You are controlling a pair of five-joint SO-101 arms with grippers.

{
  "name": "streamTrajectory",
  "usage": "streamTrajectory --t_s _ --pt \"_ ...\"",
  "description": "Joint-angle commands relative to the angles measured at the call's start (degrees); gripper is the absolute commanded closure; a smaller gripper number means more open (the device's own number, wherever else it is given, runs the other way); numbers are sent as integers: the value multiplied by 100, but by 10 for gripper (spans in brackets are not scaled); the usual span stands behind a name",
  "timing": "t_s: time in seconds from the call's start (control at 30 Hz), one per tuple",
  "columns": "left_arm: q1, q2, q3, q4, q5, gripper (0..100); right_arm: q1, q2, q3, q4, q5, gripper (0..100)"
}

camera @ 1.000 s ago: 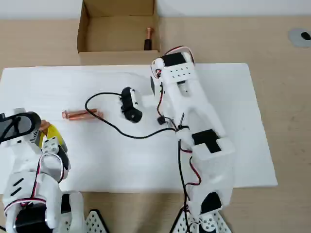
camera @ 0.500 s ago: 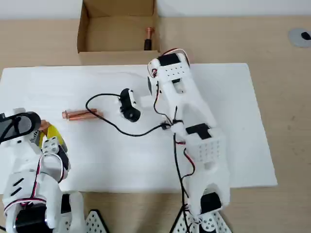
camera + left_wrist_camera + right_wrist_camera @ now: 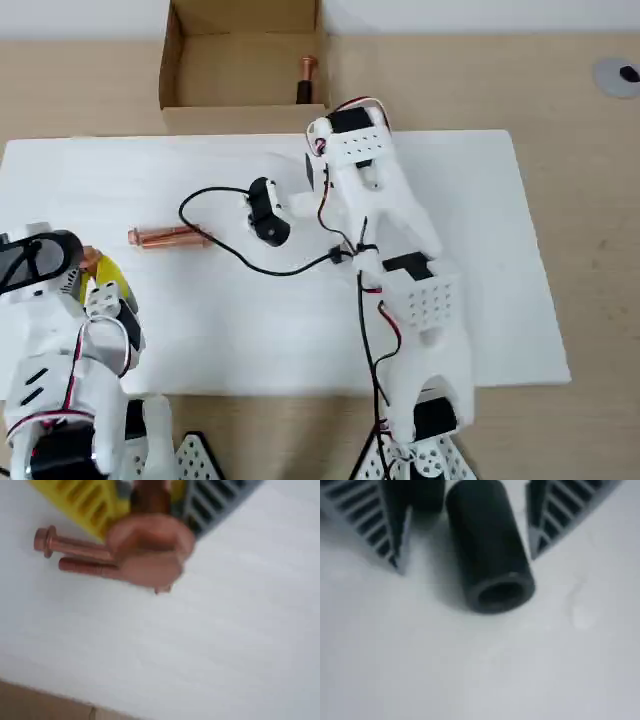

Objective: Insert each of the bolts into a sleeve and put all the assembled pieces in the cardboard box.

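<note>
Coppery metal bolt (image 3: pixel 150 550), matt black sleeve (image 3: pixel 490 545), cardboard box (image 3: pixel 169 62)

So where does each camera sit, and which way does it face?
High view: fixed overhead, looking down on the white sheet, cardboard box, left arm and right arm.
Left wrist view: on the left arm, looking past its tool, shut on a bolt, down at the sheet.
Right wrist view: on the right arm, looking down at a black sleeve lying inside its open tool.
Shared: high and left wrist views both show the loose bolts.
</note>
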Motion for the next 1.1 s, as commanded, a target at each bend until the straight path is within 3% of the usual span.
streamTrajectory --t_s 0.0,0.23,0.67,1.07 --pt "-79 4 -369 -105 -273 991 418 136 -57 18 26 772" --pt "-79 4 -360 -105 -316 991 479 119 681 0 -360 773" --pt "-79 4 -378 -132 -343 991 1499 -1068 1305 -62 -545 772" --pt "-79 -13 -440 -88 -343 991 1182 -2070 3407 -1160 -378 771"
